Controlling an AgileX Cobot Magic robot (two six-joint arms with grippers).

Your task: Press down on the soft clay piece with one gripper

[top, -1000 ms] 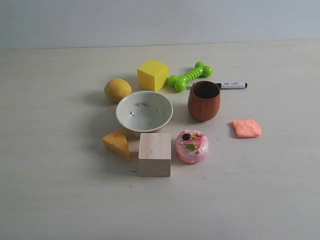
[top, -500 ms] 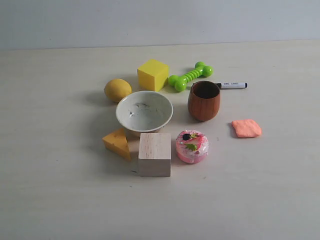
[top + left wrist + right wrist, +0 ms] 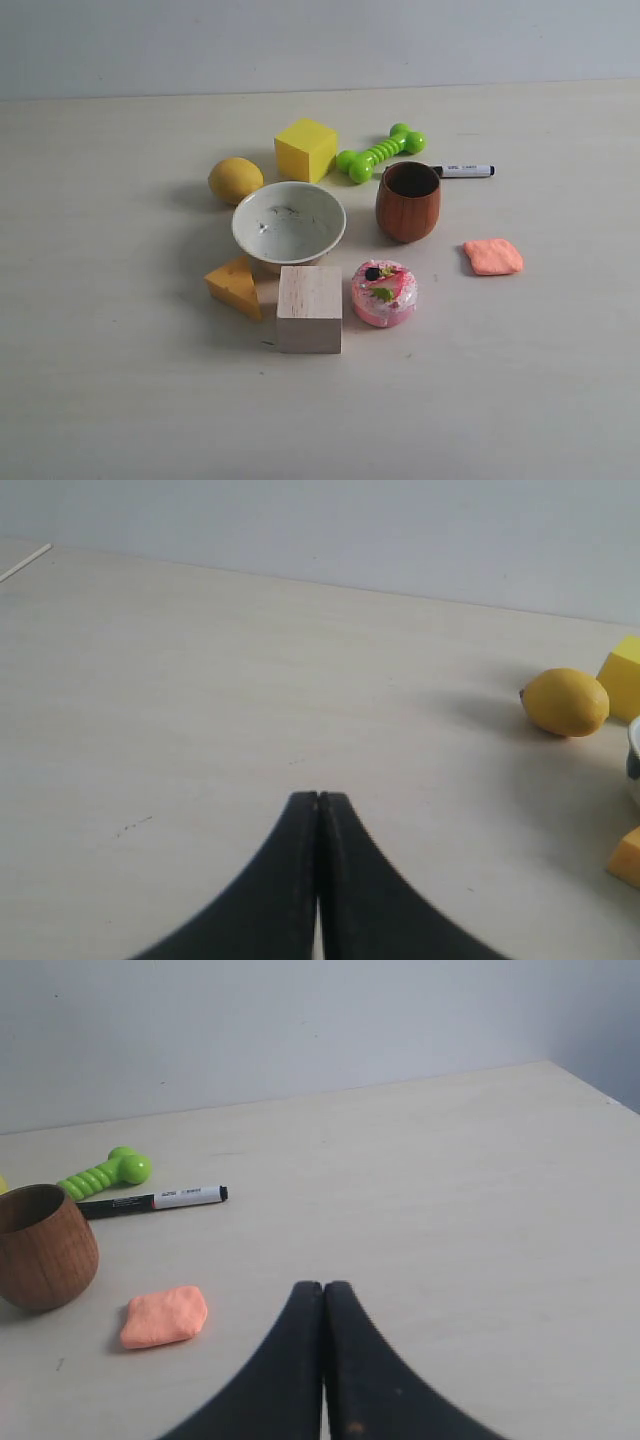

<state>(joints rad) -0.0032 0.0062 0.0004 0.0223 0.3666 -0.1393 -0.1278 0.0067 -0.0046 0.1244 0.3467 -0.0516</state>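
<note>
The left gripper (image 3: pixel 318 800) had its two dark fingers (image 3: pixel 275 890) pressed together with no gap at the tips. It held nothing, with only the table (image 3: pixel 150 680) beneath it. The lemon (image 3: pixel 565 702) lay well apart from it.

In the exterior view, starting at the left, an orange cheese wedge (image 3: pixel 233 285) sat just beside a wooden block (image 3: pixel 309 308). The lemon lay farther back, and a white bowl (image 3: pixel 243 228) stood between them. Behind the bowl stood a yellow cube (image 3: pixel 305 149), and next to that lay a green bone toy (image 3: pixel 380 152). A pink cake toy (image 3: pixel 384 293) sat just right of the block. A brown wooden cup (image 3: pixel 408 202) stood upright behind it, with a marker (image 3: pixel 463 171) lying just behind the cup.

The soft clay piece (image 3: pixel 493 256) lay flat on the table at the far right of the group, near the cup but apart from it, untouched.

The right gripper (image 3: pixel 323 1288) was likewise closed tight, its fingers meeting tip to tip on nothing. In its wrist view the clay lay clear of the fingertips, near the cup.
</note>
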